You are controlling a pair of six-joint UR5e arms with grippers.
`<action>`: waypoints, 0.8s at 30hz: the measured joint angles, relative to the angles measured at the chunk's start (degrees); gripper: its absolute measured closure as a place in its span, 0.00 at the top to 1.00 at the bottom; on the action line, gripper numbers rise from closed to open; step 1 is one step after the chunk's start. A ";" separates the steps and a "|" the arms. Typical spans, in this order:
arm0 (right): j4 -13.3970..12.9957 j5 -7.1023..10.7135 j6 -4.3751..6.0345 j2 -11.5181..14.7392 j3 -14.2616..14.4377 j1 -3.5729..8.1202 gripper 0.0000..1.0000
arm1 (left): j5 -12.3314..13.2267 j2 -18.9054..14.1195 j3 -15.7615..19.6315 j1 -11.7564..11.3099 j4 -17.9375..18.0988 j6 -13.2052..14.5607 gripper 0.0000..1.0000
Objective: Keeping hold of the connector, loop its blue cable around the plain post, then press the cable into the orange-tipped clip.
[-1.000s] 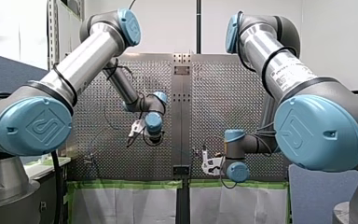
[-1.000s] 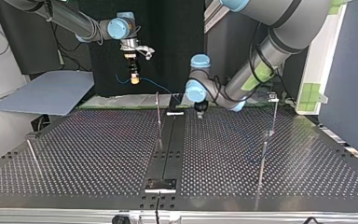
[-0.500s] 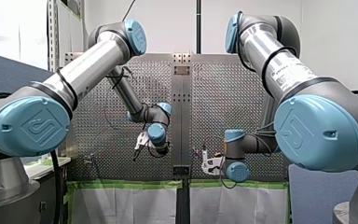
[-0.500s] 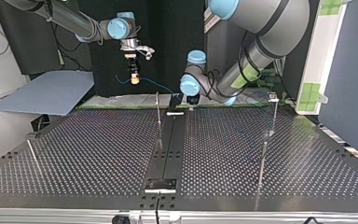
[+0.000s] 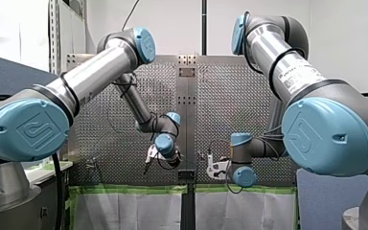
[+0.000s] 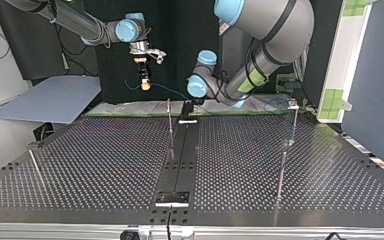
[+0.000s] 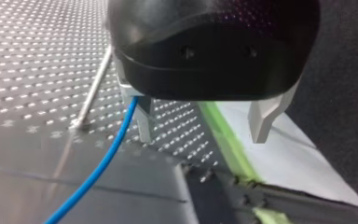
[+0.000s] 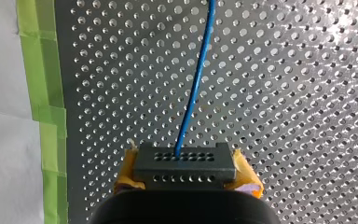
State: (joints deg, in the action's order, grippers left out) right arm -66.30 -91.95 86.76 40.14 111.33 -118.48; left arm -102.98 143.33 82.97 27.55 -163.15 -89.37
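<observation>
You find my right gripper (image 8: 185,169) pinching the connector (image 8: 185,163), a dark block with 2 rows of small holes, clamped between its 2 yellow pads (image 8: 125,176). The blue cable (image 8: 192,95) leaves the upper row of holes and runs straight ahead of the gripper over the perforated table (image 8: 284,93). Beside that gripper a strip of green tape (image 8: 44,84) edges the table.

In the top view this gripper hangs in the air above the table's far edge, in the view's left half. From it the cable slopes down toward the dark middle rail (image 6: 180,155).

My left gripper (image 7: 201,138) sits low at that far edge, close to the rail's end. Its jaws are spread wide and hold nothing; you see only table and tape between the 2 metal fingers (image 7: 263,119). The cable passes along the outer side of 1 finger and not through the gap. You cannot tell from the wrist view whether it touches that finger.

A thin metal post (image 7: 94,87) stands in the table just beyond the cable, near the gripper but apart from it. The cable is not wound around it.
</observation>
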 joint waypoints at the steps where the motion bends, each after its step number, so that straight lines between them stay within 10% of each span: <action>1: 0.00 0.00 -0.03 0.01 0.00 0.01 0.00 | 0.50 0.44 -0.05 0.12 0.52 -0.43 0.98; 24: -0.24 0.01 -0.43 -0.01 0.00 0.40 0.00 | 9.57 1.20 -0.09 0.03 7.22 -10.46 0.98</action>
State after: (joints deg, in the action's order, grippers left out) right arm -66.54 -91.94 86.33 40.13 111.33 -118.08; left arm -93.40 144.52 82.88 27.58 -155.93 -99.83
